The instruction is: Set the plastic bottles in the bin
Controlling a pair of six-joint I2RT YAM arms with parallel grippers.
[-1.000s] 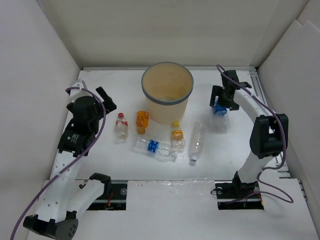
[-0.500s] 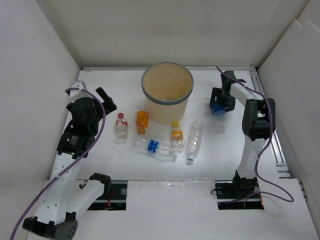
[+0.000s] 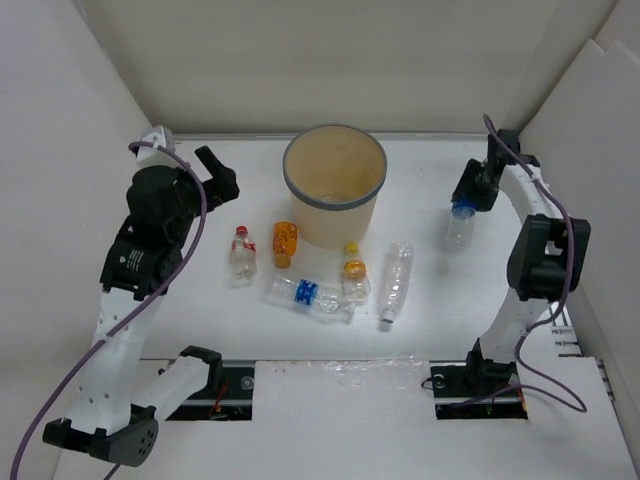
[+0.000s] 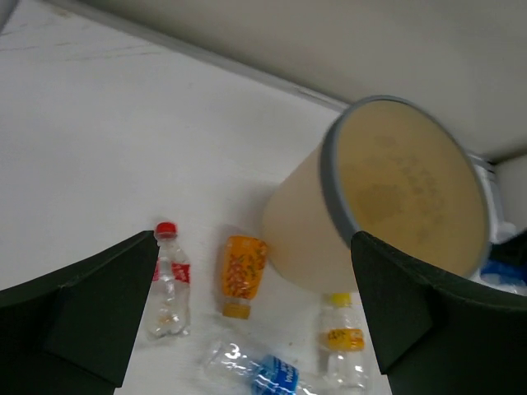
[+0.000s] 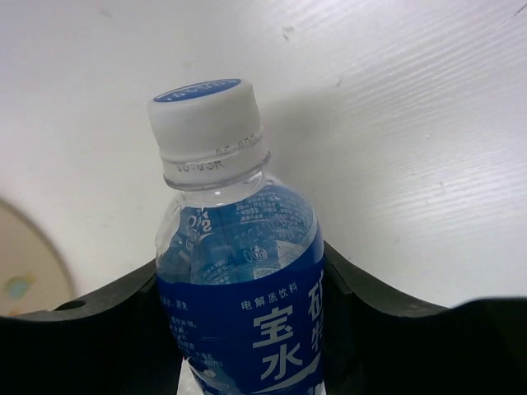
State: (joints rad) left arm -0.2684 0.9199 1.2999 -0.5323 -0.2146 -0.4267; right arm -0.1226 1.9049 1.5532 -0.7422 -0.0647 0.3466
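The tan bin (image 3: pixel 318 226) with a grey rim stands at the back centre. My right gripper (image 3: pixel 470 192) is shut on a blue-labelled, white-capped plastic bottle (image 5: pixel 239 304), right of the bin; its clear body (image 3: pixel 458 228) hangs below the fingers. On the table in front of the bin lie or stand a red-capped bottle (image 3: pixel 241 255), a short orange bottle (image 3: pixel 285 242), a blue-labelled bottle (image 3: pixel 310 294), a yellow-capped bottle (image 3: pixel 354 278) and a clear bottle (image 3: pixel 396 283). My left gripper (image 3: pixel 216 176) is open, above the table left of the bin, holding nothing.
White walls close in the table on the left, back and right. In the left wrist view the bin (image 4: pixel 300 239) is tilted across the upper right, with the red-capped bottle (image 4: pixel 169 284) and orange bottle (image 4: pixel 243 271) between my fingers' line of sight.
My right gripper has closed on the blue-labelled bottle and carried it to the right and back. My left arm has risen and shifted slightly toward the back.
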